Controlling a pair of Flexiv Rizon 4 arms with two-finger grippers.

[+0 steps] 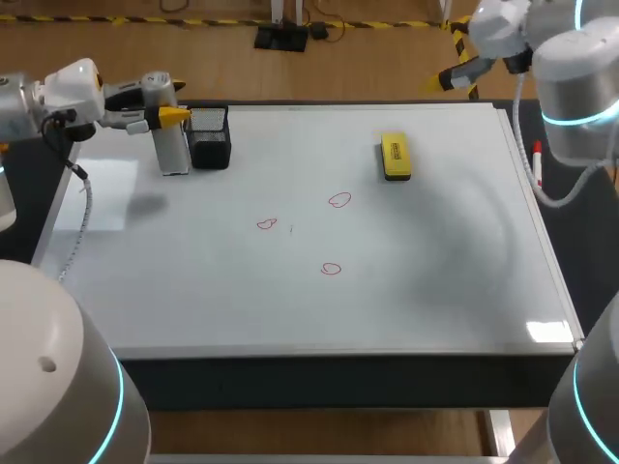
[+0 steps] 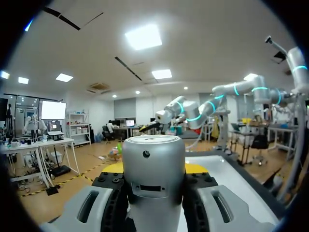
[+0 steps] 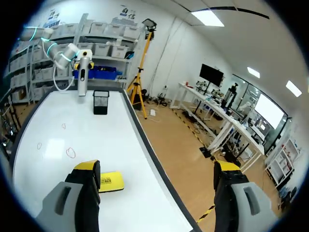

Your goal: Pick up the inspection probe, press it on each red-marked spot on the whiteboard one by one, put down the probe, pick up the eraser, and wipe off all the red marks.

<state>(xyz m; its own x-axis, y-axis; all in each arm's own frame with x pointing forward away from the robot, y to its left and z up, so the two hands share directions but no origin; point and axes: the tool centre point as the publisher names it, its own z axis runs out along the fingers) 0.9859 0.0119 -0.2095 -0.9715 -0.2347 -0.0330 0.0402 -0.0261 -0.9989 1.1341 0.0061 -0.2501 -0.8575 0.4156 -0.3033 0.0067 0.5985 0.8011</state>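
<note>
Across the whiteboard on the desk, three red marks are judged unpressed, the probe is gripped upright by the left fingers at far left beside the holder, the right fingers are spread wide and empty, and carrying the probe to the nearest mark is called for next.

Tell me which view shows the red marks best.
Head view: all three red marks sit clear and unblocked on the whiteboard. The right wrist view catches them too, but small, beyond the eraser. The left wrist view shows none; the probe fills it.
</note>
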